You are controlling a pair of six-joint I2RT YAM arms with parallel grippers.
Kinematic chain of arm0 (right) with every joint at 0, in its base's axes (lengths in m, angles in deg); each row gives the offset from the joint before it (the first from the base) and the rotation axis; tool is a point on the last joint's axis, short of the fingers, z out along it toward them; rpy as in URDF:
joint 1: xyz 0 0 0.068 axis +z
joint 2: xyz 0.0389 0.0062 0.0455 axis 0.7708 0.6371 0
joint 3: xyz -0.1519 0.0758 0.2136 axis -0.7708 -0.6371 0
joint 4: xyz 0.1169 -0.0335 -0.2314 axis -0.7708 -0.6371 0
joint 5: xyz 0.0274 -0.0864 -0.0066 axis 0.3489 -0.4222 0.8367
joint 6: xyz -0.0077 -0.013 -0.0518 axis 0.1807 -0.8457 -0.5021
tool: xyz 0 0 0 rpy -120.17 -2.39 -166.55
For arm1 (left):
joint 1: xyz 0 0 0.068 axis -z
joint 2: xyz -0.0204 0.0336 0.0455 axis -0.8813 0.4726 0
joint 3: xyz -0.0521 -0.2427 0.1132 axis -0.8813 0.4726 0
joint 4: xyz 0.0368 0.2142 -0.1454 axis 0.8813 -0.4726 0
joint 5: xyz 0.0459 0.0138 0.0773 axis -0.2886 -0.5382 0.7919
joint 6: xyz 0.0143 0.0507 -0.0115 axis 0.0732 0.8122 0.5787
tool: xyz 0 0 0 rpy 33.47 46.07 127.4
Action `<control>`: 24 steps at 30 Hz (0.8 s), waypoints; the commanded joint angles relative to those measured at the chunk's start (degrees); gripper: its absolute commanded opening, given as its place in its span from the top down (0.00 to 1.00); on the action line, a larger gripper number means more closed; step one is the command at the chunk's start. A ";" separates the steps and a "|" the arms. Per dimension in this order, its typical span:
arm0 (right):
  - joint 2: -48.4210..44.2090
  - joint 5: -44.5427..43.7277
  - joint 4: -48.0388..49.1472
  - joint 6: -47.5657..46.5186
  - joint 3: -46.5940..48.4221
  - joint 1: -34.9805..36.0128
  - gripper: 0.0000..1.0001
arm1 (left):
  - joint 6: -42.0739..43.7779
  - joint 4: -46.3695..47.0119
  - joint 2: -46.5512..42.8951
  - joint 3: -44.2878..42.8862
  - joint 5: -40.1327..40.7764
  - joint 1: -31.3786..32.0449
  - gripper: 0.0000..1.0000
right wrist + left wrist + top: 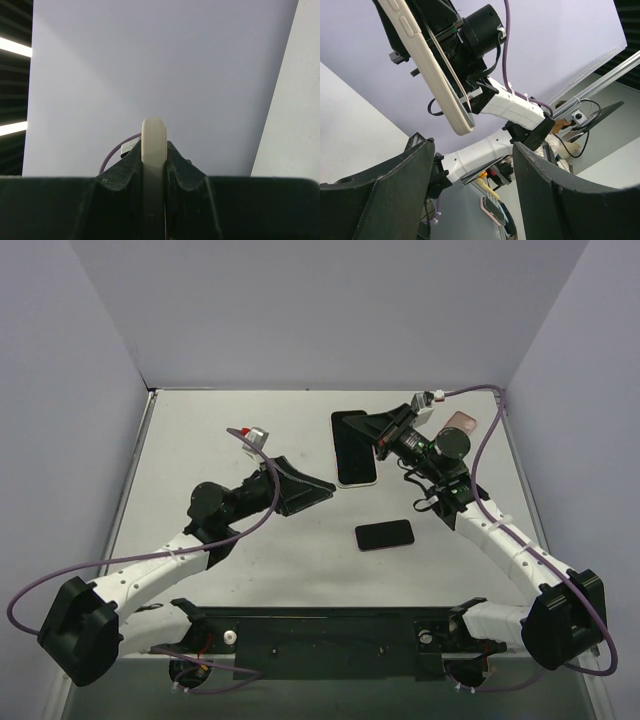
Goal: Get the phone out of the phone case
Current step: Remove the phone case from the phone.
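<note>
2 jaws of the right gripper (pixel 358 428) are clenched on the far end of the cream phone case (pixel 355 462), holding it above the table (pixel 250 430) near the middle of the far side. From above, the phone (pixel 354 452) sits in the case with its dark screen facing up and a cream rim showing round the near end. The right wrist camera sees the case (pixel 153 145) edge-on, pinched upright between the 2 fingers (pixel 177 167). The left gripper (pixel 318 488) is released, its jaws spread wide, with its tip just beside the case's near left corner. In the left wrist view the case (pixel 432 65) hangs tilted beyond the spread fingers (pixel 385 195), apart from them. 1 second black phone (pixel 384 535) lies flat on the table nearer the arms' bases.
</note>
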 commanded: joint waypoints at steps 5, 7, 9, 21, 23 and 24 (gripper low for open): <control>-2.46 -0.91 6.15 -0.39 0.58 1.33 1.00 | -1.82 6.81 4.08 -4.53 0.78 0.72 0.30; -2.37 -0.82 6.15 -0.47 0.50 1.33 1.00 | -2.70 8.74 5.14 -4.44 0.60 0.90 0.32; -2.19 -0.73 6.06 -0.65 0.41 1.42 1.00 | -3.23 10.16 6.01 -4.70 0.43 0.90 0.34; -2.46 -0.73 5.63 -0.30 -0.03 1.86 1.00 | -3.93 16.22 9.62 -5.14 -2.21 1.60 0.53; -2.37 -0.64 5.27 0.14 -0.12 1.95 1.00 | -4.28 17.53 10.23 -5.32 -3.00 1.69 0.57; -2.28 -0.56 5.36 0.49 -0.21 1.95 1.00 | -4.28 18.15 10.50 -5.41 -3.44 1.69 0.59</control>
